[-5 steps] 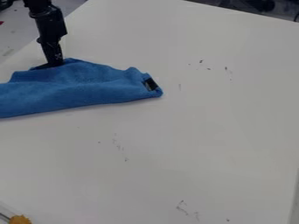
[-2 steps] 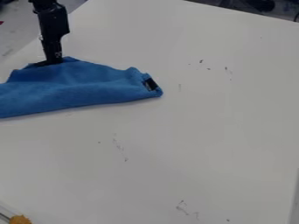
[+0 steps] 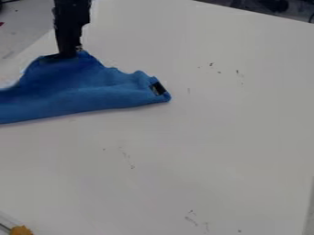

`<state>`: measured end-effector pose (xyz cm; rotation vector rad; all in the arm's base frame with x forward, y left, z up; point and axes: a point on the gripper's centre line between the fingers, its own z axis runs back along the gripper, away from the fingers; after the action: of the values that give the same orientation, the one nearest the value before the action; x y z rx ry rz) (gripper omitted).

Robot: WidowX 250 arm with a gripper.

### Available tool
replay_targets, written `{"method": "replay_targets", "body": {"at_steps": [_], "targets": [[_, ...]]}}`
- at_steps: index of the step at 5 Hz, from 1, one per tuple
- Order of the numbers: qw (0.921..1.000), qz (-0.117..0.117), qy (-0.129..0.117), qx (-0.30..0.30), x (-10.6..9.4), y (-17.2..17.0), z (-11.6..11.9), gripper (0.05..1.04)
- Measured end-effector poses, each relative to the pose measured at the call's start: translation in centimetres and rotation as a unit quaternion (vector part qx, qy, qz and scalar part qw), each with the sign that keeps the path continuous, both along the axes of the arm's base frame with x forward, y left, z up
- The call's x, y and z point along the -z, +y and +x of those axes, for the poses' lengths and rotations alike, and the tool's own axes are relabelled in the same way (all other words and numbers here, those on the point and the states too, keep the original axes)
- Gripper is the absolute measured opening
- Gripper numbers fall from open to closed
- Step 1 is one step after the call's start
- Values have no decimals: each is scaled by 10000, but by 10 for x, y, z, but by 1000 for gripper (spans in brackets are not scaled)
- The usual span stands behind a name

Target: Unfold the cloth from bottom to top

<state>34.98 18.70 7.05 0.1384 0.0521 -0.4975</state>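
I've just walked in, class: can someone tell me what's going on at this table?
A black two-finger robot gripper is at the upper edge of a soft blue cloth with a small black tag at its right-hand corner. The cloth rises to a peak at the gripper, so it appears to be held there. It lies bunched in a long shape on the white tabletop, not yet spread flat.

No writing can be read, including on the dark label (image 3: 158,88) at the blue cloth's (image 3: 83,94) right end.
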Motion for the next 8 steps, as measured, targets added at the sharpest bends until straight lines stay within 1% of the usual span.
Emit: {"method": "replay_targets", "body": {"at_steps": [1, 2, 3, 4, 5, 6, 7, 8], "targets": [[9993, -117, -111, -348, -7, -33, -21, 66], [9982, -205, -121, -554, -9, -53, -44, 66], [9966, -437, -89, -687, 0, -66, -59, 66], [9960, -492, -143, -738, 4, -75, -72, 66], [9947, -567, -192, -830, 10, -92, -84, 66], [9934, -558, -298, -952, 12, -103, -99, 66], [9935, -573, -270, -948, 15, -107, -110, 66], [9928, -556, -356, -995, 11, -111, -121, 66]]}}
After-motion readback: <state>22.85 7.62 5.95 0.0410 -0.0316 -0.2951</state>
